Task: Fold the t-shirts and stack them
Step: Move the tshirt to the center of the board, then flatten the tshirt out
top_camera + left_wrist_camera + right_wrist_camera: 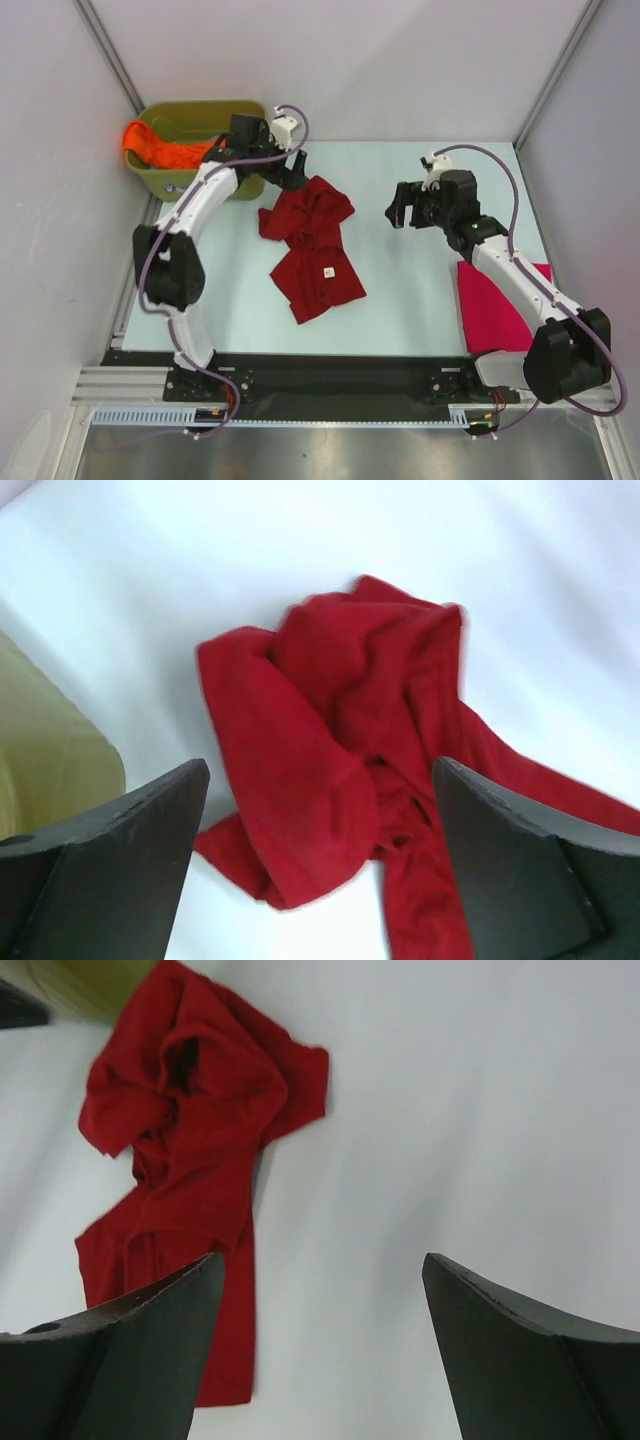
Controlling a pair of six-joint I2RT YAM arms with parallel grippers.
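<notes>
Partly under right arm (515, 275), pink t-shirt (487, 315)

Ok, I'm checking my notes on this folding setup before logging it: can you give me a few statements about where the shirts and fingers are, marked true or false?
1. The dark red t-shirt lies crumpled on the table. True.
2. The orange t-shirt is spread flat on the table. False: it is bunched in the olive-green tub, draped over its rim.
3. The right gripper holds the magenta t-shirt. False: its fingers are open and empty; that shirt lies flat at the table's near right edge.
4. The left gripper has its fingers open above the dark red t-shirt. True.
</notes>
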